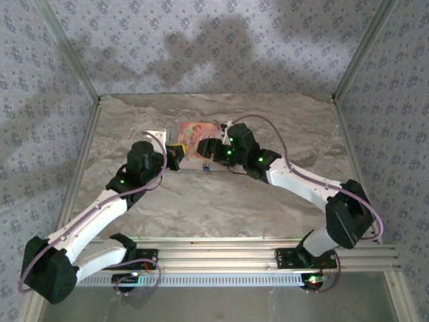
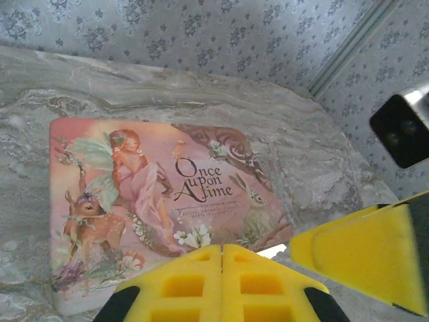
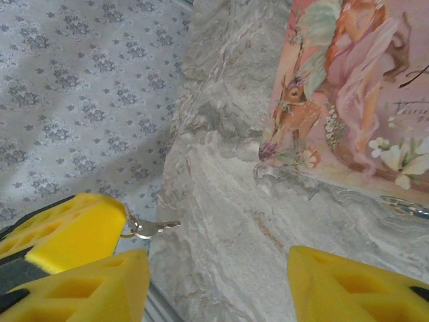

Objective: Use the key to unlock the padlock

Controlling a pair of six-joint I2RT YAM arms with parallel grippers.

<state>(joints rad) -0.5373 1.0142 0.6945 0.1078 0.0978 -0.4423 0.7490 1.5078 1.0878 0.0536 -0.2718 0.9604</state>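
While both arms lean in over the far middle of the marbled table [image 1: 221,201], the left claw [image 2: 221,253] is pressed fully closed, its two yellow fingers [image 2: 181,285] meeting along a thin seam. In the right wrist view a small silver key [image 3: 159,227] on a ring [image 3: 136,228] sticks out sideways from the left claw's yellow padding, so the claw seems to have hold of it, though the exact point of grip is hidden. The right claw [image 3: 218,258] hangs just right of the left one, their tips nearly touching. Its fingers stand well apart with bare table between them and nothing held. The pink box [image 2: 154,194], its lid painted with a fairy and a fawn and lettered "Once Upon A Time", lies flat on the table just beyond both claws. From above, the padlock [image 1: 206,168] shows as a tiny blue-green speck on the table, just near of the box's near edge and directly below the right claw. It is too small to tell how it lies.
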